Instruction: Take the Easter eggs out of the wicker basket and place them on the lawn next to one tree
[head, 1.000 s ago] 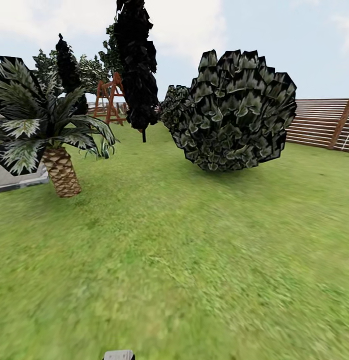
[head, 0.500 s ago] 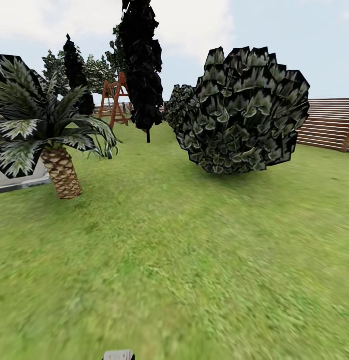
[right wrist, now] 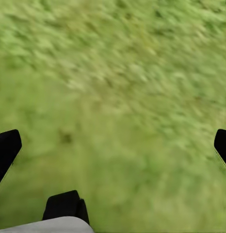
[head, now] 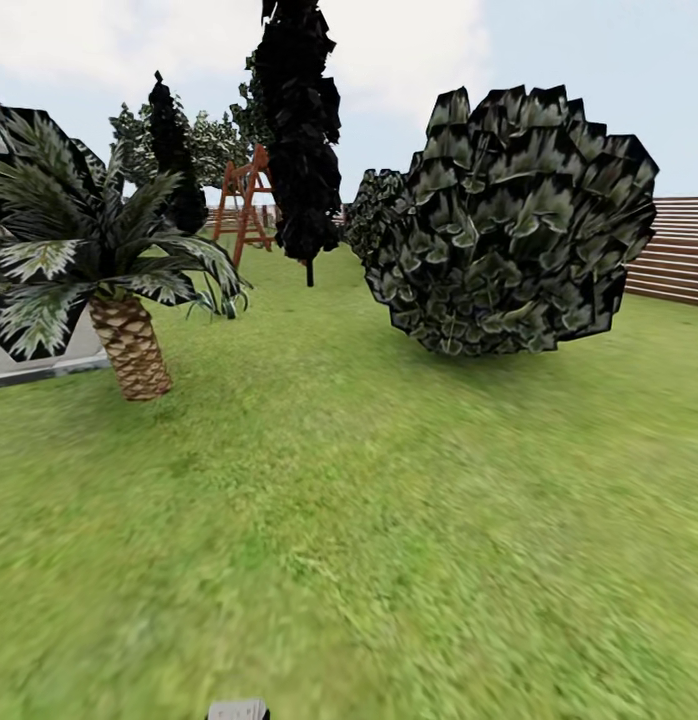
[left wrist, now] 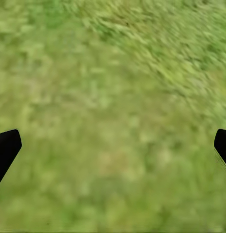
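The lawn [head: 369,520] spreads ahead of me as mottled green grass. Eggs, wicker basket and the pale-trunked tree are out of view. In the left wrist view my left gripper [left wrist: 113,145] is open, its dark fingertips [left wrist: 6,148] at both edges with only blurred grass between them. My right gripper [right wrist: 113,145] is open too, its fingertips [right wrist: 6,148] wide apart over the lawn [right wrist: 122,97], holding nothing.
A short scaly-trunked palm [head: 129,345] stands at the left, a big dark round bush [head: 509,225] ahead right, a thin dark-leaved tree [head: 301,140] behind. A wooden swing frame [head: 247,200] is far back, a slatted fence [head: 679,250] at the right, a grey paved edge [head: 39,365] at the left.
The whole head view has shifted: palm, bush and dark tree slid rightward and grew a little, so the camera turned left and moved forward.
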Tool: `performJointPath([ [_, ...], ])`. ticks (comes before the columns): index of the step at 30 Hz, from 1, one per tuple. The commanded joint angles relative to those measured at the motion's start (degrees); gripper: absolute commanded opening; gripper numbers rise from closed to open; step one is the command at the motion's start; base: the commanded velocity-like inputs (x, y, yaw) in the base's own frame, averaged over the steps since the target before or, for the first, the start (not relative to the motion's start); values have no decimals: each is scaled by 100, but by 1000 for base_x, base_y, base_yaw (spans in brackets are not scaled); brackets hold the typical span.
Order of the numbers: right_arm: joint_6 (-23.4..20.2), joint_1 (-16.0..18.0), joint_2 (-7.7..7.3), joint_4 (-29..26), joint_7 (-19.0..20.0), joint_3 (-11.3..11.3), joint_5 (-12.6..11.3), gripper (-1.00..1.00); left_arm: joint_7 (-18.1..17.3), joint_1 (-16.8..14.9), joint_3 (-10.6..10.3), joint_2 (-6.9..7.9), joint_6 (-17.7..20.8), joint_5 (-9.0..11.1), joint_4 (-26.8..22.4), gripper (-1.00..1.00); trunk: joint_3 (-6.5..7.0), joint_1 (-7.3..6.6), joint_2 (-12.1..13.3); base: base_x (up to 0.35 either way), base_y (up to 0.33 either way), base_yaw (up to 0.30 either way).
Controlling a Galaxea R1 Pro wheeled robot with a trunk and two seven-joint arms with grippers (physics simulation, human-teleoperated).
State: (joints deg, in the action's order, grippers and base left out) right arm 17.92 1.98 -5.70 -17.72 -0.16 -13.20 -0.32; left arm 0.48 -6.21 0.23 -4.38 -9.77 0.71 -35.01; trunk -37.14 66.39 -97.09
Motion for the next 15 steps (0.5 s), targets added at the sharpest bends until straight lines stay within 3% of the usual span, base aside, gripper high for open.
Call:
performJointPath([
  [1,19,4,0,6,-2,-7,-3,100,5,-3,-1,-2,-20,4,3,100,-5,3,-2,302,-106,37],
  [15,21,4,2,6,-2,-7,-3,100,5,-3,0,-2,-19,6,3,100,-5,3,-2,302,-106,4],
])
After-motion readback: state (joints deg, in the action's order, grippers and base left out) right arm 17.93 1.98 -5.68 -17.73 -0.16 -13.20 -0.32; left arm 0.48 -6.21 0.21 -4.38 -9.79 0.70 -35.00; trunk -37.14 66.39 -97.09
